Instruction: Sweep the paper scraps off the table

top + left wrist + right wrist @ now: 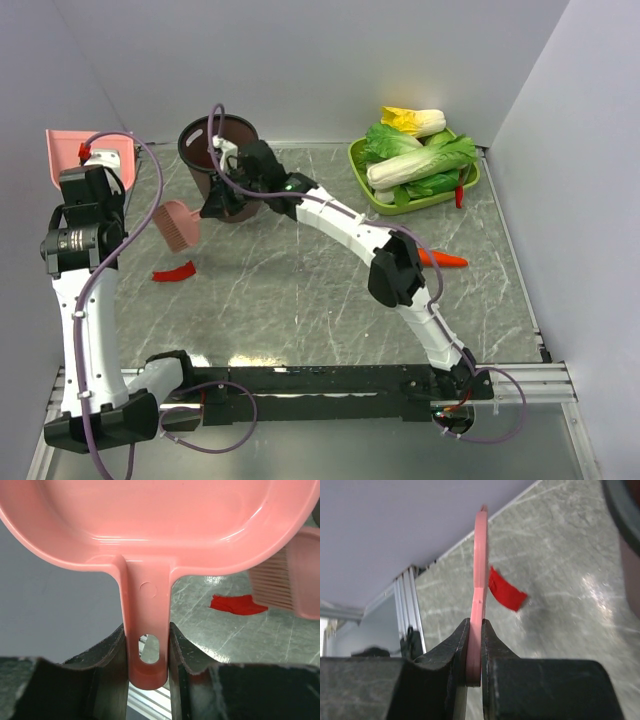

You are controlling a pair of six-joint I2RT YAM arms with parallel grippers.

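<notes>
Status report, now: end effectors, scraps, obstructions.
Left end effector shut on pink plastic dustpan handle. Right end effector shut on pink brush. One red paper scrap on grey marble table, nothing blocking it.

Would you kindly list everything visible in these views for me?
paper scrap: one, red, on table near brush
dustpan: one, pink, raised at left
brush: one, pink, by bin
bin: one, dark brown, far left
tray: one, green, far right
leafy vegetables: several, green and yellow-white, in tray
carrot: one, orange, right side
chili: one, red, beside tray
table: one, grey marble
left claw: shut on dustpan handle
right claw: shut on brush handle
</notes>
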